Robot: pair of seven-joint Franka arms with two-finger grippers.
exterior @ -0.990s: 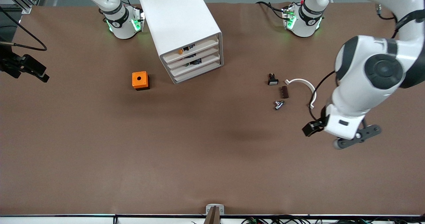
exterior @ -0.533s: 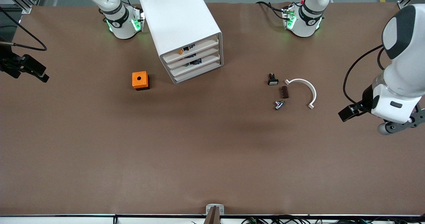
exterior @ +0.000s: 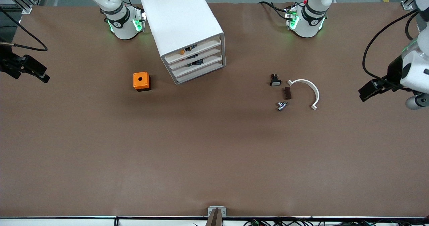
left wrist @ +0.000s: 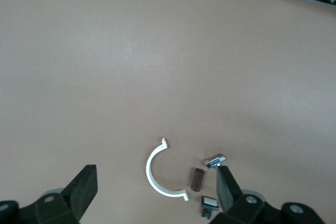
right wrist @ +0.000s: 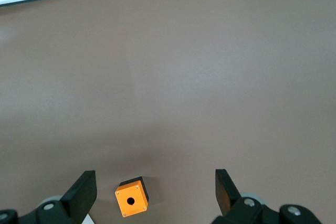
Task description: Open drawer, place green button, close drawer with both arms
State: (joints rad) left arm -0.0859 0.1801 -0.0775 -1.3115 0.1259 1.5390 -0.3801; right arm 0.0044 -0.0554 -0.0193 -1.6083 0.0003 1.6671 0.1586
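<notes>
The white cabinet (exterior: 182,24) stands near the right arm's base with all four trays pushed in. The drawer (exterior: 198,66) is third from the top and shut. No green cap shows anywhere; a small dark and blue thing (exterior: 197,62) shows just above that drawer's low front. My left gripper (exterior: 370,90) hangs high over the left arm's end of the table, open and empty; in the left wrist view (left wrist: 156,190) its fingers stand wide apart. My right gripper (exterior: 30,70) waits over the right arm's end, open and empty (right wrist: 156,190).
An orange cube with a hole (exterior: 141,81) (right wrist: 132,199) sits beside the cabinet. A black switch with a white cap (exterior: 275,81) (left wrist: 210,203), a brown piece (exterior: 287,93), a metal fitting (exterior: 281,105) and a white arc (exterior: 306,88) (left wrist: 160,174) lie toward the left arm's end.
The left arm has swung away from the small parts toward its own end of the table and risen. The right arm and the drawers have not moved.
</notes>
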